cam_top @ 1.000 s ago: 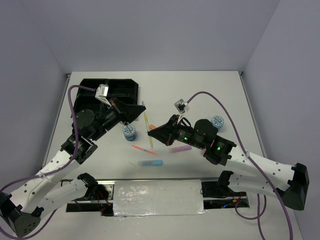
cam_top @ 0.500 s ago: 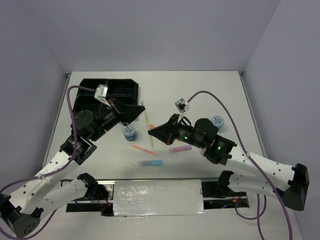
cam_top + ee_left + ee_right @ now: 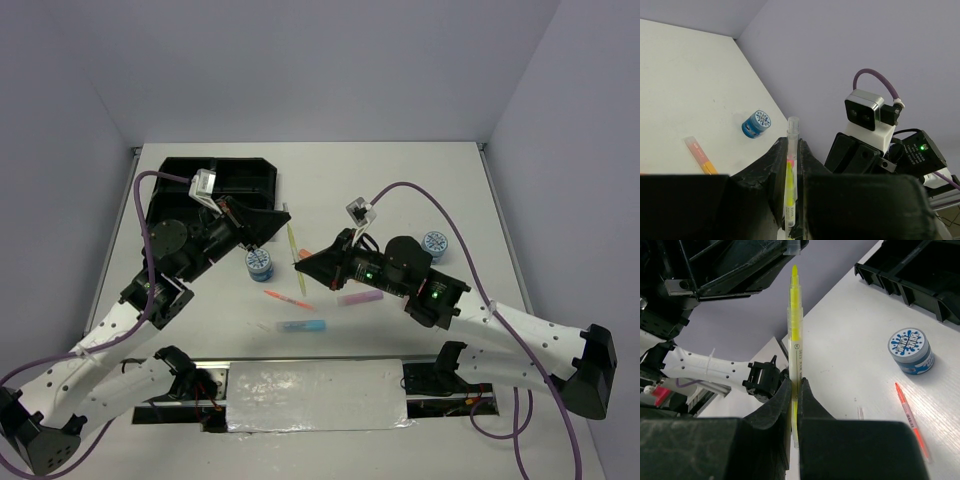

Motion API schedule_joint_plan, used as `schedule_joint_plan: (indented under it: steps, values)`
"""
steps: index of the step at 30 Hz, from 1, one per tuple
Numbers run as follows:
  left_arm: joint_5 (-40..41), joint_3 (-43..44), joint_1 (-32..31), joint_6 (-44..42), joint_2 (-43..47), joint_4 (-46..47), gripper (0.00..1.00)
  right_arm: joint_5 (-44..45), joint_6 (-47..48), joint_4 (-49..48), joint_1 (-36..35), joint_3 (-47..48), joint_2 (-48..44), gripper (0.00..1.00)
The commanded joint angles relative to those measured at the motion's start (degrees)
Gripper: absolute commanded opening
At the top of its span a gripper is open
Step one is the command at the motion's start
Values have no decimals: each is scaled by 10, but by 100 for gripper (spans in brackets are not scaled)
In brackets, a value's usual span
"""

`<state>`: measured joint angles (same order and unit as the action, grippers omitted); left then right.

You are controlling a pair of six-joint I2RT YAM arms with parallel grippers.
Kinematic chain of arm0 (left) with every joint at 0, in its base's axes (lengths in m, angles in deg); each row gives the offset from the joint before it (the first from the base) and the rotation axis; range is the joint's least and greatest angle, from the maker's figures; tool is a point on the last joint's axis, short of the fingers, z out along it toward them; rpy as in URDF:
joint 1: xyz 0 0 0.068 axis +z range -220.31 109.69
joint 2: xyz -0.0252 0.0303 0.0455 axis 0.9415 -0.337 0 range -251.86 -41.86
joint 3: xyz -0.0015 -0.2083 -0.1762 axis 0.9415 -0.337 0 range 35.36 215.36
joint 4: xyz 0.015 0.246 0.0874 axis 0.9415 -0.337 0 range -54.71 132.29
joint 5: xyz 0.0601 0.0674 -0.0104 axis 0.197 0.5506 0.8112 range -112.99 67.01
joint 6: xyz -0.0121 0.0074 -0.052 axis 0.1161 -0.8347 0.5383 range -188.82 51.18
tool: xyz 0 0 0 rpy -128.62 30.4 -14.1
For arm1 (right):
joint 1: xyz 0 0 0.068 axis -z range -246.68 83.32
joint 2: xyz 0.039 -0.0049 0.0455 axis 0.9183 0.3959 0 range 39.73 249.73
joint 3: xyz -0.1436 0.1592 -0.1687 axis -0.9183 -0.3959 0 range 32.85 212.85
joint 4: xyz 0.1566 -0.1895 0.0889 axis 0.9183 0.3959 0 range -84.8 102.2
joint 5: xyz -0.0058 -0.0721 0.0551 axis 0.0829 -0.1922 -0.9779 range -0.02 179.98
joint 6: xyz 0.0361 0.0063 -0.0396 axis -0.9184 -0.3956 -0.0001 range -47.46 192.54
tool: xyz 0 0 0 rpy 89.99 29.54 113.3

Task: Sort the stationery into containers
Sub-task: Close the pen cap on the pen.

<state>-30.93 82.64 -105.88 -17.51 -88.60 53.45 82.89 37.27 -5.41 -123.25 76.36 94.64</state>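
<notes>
Risk: yellow pen [image 3: 293, 238] pinched at both ends, left gripper [image 3: 284, 213] and right gripper [image 3: 303, 258] each closed tight on it above the table [image 3: 420, 190]; uneven pulling could bend it or let it slip and drop | Containers: black tray [image 3: 240, 163] at back left, no stationery visible in the parts that show.

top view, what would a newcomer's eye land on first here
The thin yellow pen held in the air mid-scene, with the left gripper shut on its far end and the right gripper shut on its barrel. Next, the black plastic divided tray at the far left, and loose pieces near the pen: a blue-white jar, a pastel purple highlighter and a pastel blue highlighter.
</notes>
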Motion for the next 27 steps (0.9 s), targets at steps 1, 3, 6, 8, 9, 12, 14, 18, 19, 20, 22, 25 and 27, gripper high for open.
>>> schedule_joint_plan:
  steps: [1, 3, 6, 8, 9, 12, 14, 18, 19, 20, 22, 25, 27]
  values:
    - [-10, 4, -4, 2, 1, 36, 0, -5, 3, -20, 3, 26, 0, 0]
    - [-8, -2, -4, 4, 2, 40, 0, -3, 5, -20, 3, 27, -1, 0]
    - [-8, -11, -3, 7, 4, 45, 0, 1, 6, -18, 3, 29, 0, 0]
    - [-13, -13, -4, 10, 4, 49, 0, 1, 7, -17, 4, 30, 2, 0]
    - [-14, -14, -4, 9, 4, 50, 0, 2, 8, -16, 4, 30, 2, 0]
    - [-14, -11, -4, 6, 3, 47, 0, 2, 7, -16, 9, 28, 2, 0]
    - [-15, -14, -4, 5, 4, 43, 0, 1, 6, -20, 11, 26, 2, 0]
    - [-17, -21, -4, 9, 8, 48, 0, 0, 6, -17, 15, 29, 8, 0]
    - [-16, -21, -4, 9, 9, 48, 0, -1, 6, -18, 15, 29, 10, 0]
    - [-18, -21, -4, 8, 10, 48, 0, -2, 6, -19, 17, 29, 12, 0]
    - [-18, -20, -4, 7, 12, 46, 0, -7, 5, -21, 19, 31, 15, 0]
    - [-22, -21, -4, 6, 12, 43, 0, -11, 2, -25, 21, 36, 19, 0]
    - [-25, -28, -4, 8, 11, 49, 0, -13, 1, -27, 20, 38, 20, 0]
